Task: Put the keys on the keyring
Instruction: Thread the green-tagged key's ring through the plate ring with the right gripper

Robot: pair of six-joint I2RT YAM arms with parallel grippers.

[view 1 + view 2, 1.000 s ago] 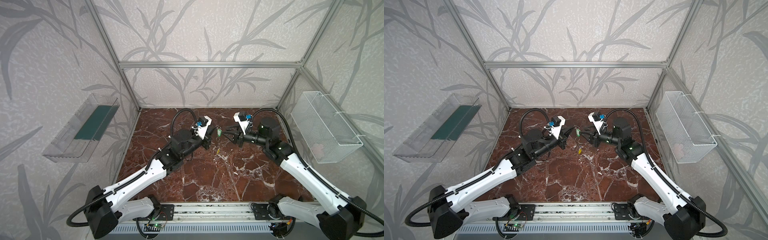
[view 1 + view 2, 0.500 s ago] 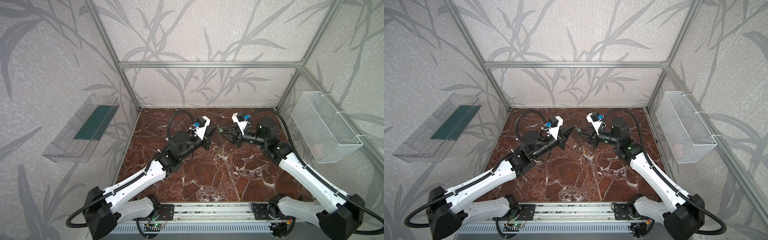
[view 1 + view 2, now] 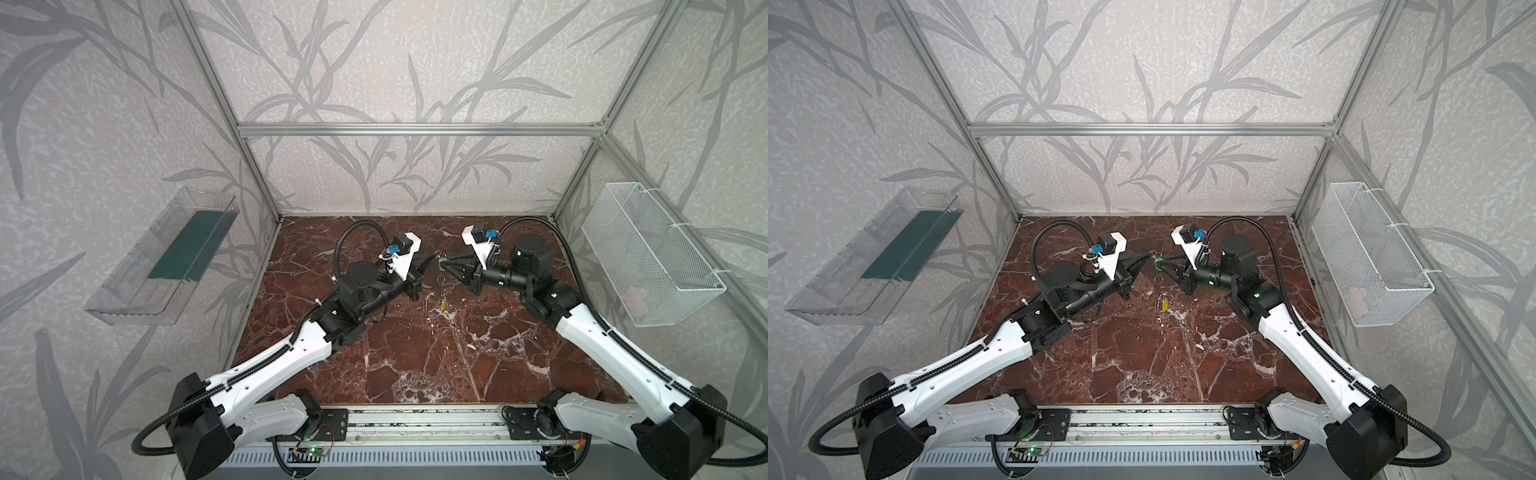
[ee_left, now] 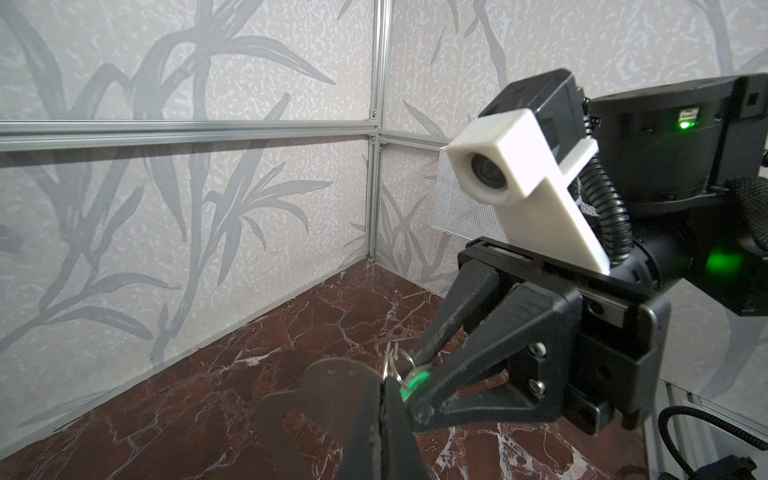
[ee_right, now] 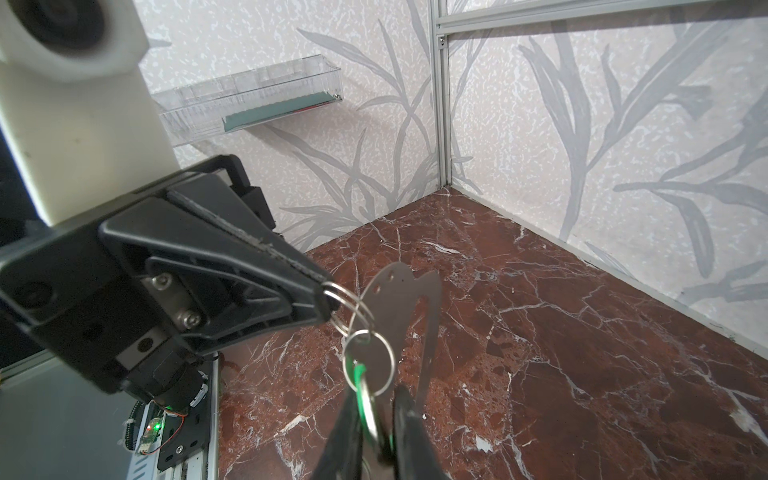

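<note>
**Grippers meet tip to tip over the far middle, key and plate in the air**

The left gripper (image 5: 328, 291) and the right gripper (image 4: 413, 384) point at each other above the far middle of the red-brown marble tabletop (image 3: 415, 353). The left fingers (image 5: 270, 253) are pressed together on a thin silvery wire split ring (image 5: 338, 291). The right fingers (image 4: 478, 374) close from both sides on the green plastic tag of a small silvery metal key. The round head and wire loop of this green-tagged key (image 5: 365, 353) hang just beside that split ring. The keyring (image 5: 411, 299), a flat grey metal plate with small holes along its edge, stands on edge in the air just behind the rings, between the two grippers. Which ring bears it cannot be told. The yellow-tagged key (image 3: 444, 306) shows only as a yellow tag lower down, below the grippers. Whether it rests on the tabletop cannot be told.
</note>
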